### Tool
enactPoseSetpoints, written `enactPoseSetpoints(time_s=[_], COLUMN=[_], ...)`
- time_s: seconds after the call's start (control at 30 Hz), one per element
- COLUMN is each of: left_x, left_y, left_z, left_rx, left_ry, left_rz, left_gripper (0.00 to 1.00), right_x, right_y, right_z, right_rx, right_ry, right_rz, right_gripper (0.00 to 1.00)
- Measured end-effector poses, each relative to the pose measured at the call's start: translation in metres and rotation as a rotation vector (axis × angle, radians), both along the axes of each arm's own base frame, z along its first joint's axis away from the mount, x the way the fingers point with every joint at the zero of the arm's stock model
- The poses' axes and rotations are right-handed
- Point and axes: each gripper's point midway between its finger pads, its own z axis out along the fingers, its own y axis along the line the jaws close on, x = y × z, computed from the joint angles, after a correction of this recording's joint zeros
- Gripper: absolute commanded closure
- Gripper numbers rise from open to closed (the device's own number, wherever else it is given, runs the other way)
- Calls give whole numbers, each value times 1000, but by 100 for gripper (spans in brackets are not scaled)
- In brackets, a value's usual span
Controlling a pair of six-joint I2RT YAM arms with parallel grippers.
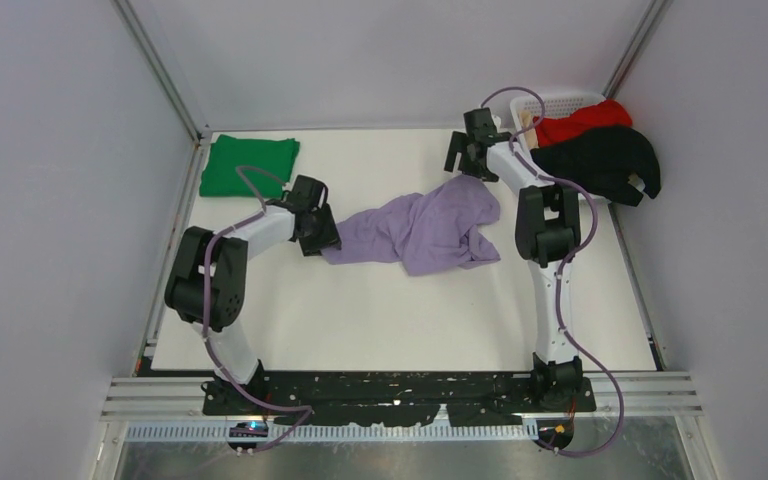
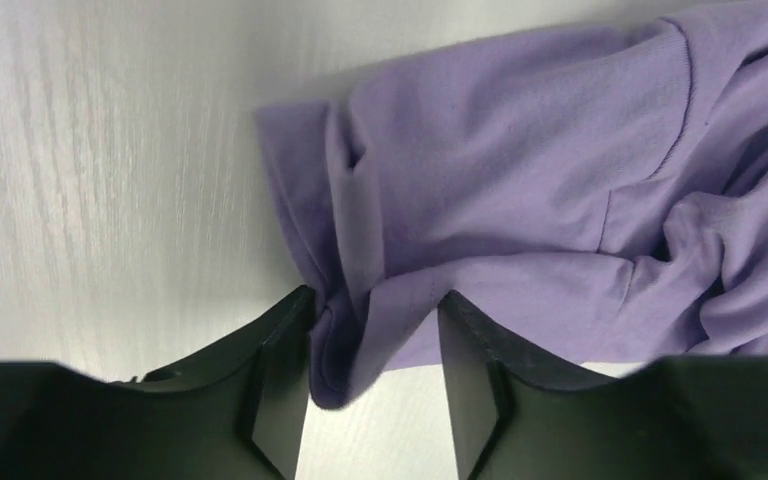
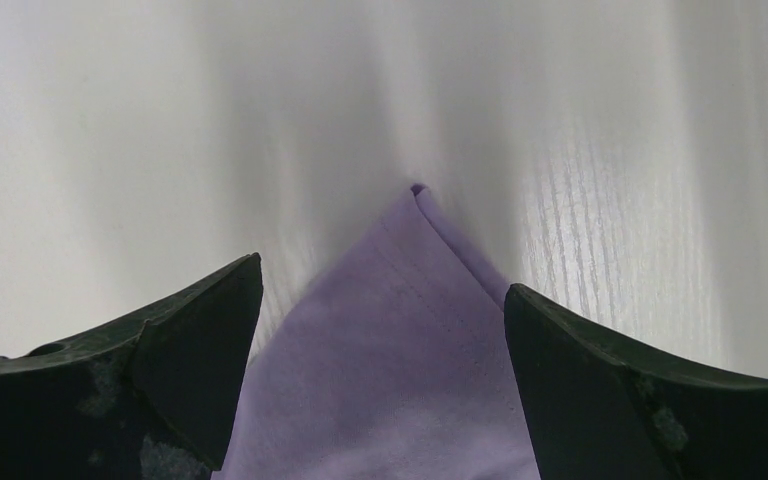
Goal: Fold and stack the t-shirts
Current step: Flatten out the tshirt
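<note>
Light lavender soft-fabric t-shirt crumpled mid-worktop, strung out between both arms. Left arm elbow-up, forearm angled right and low. Left claw at shirt's left end, half-closed either side of a bunched hem fold; true pinch or not, cannot tell. Right arm reaching far, wrist tipped down. Right claw spread wide, shirt's far right corner flat between. Folded bright green t-shirt at far left corner. Red t-shirt and black t-shirt draped on white plastic lattice basket, far right.
</note>
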Motion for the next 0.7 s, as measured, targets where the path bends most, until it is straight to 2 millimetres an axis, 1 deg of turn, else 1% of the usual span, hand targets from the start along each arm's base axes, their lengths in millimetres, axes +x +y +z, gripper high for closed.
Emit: enactPoseSetpoints(time_s=[0.07,0.1,0.13,0.23,0.37,0.4,0.5,0.57,0.63,0.67,0.7], left_x=[3,3,3,2,2,1,-1,-1,-1,0,0], left_y=[-1,-2,-2,-3,-3,-2,-1,-1,-1,-1,-1], left_z=[-2,-3,-4,-4,-1,0,7,13,19,22,24], left_rx=[-1,-3,-4,-5,-4,-3,-4,-8,-11,-13,-15], left_ry=[4,8,11,11,3,-1,-19,-33,-48,-55,-61], left_rz=[1,-1,-3,-15,-22,-26,-34,-35,-35,-36,-36], left_gripper=[81,98,100,100,100,100,100,100,100,100,100], right_x=[-3,-5,-6,-8,-8,-8,-7,-7,-7,-7,-8], right_y=[0,0,0,0,2,2,2,3,5,6,7], right_z=[-7,-11,-13,-16,-16,-17,-18,-18,-19,-20,-20], right_rx=[7,11,15,20,26,26,23,18,10,4,-3], right_ry=[23,33,40,52,54,55,55,58,63,65,68], right_rz=[-7,-11,-13,-13,-9,-8,-5,-3,-3,-3,-4], right_gripper=[2,4,7,11,21,23,33,36,40,45,46])
